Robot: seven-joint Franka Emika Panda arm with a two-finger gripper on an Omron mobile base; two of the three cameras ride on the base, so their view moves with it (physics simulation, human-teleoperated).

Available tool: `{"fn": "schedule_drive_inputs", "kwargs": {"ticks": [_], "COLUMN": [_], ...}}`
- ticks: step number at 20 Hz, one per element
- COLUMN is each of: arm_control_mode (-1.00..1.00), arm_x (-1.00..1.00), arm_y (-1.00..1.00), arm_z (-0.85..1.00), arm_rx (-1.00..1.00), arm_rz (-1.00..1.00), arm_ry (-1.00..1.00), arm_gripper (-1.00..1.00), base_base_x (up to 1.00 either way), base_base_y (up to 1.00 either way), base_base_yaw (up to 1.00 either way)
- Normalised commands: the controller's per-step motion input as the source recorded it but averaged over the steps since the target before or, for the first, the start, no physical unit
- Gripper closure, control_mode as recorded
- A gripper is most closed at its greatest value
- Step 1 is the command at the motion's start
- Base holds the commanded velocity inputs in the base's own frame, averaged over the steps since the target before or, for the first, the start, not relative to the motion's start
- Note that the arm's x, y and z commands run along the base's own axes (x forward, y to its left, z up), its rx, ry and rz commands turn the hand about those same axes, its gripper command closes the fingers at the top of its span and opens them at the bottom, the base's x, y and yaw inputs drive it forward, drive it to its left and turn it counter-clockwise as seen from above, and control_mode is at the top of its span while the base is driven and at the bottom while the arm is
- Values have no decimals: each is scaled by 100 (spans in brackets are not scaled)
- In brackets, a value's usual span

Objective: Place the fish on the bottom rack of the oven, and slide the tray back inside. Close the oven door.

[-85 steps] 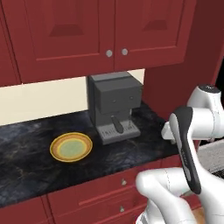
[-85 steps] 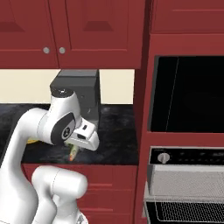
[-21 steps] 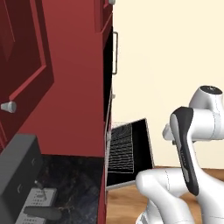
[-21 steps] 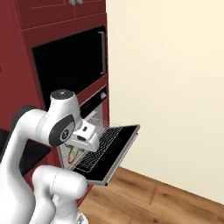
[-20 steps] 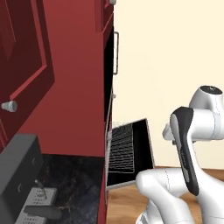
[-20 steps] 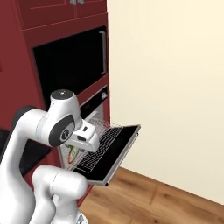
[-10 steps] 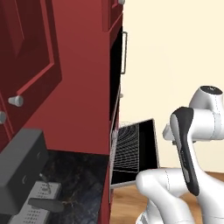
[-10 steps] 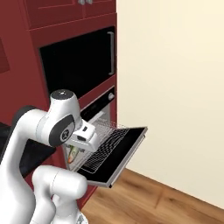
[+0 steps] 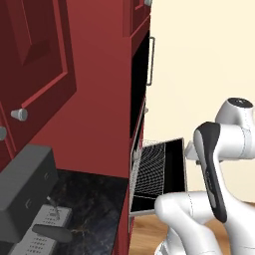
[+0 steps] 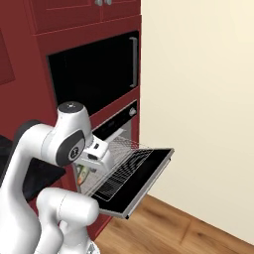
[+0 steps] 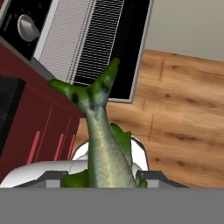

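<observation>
My gripper is shut on the fish, a greenish-grey body whose forked tail points up in the hand view. In the right base view the gripper hangs in front of the open oven, with the fish dangling below it. The oven door lies dropped open. The bottom rack, a silver wire tray, is pulled out over the door. From the hand view the rack and the door's dark glass lie beyond the fish.
A black-glass appliance with a vertical bar handle sits above the oven. A grey coffee machine stands on the dark counter at the left. Wooden floor and a beige wall lie to the right.
The whole picture has shifted because the base moved; the oven now sits further right in both base views. The arm's pose and its grip on the fish are unchanged.
</observation>
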Motion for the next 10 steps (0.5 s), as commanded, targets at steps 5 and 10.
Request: {"fn": "schedule_drive_inputs", "kwargs": {"ticks": [5, 10], "arm_control_mode": [-100, -100], "arm_x": [8, 0], "arm_y": [0, -3], "arm_z": [0, -1], "arm_rx": [0, 0], "arm_rz": [1, 0], "arm_ry": [0, 0], "arm_gripper": [100, 100], "base_base_x": [0, 0], "base_base_y": [0, 0], "base_base_yaw": [0, 0]}}
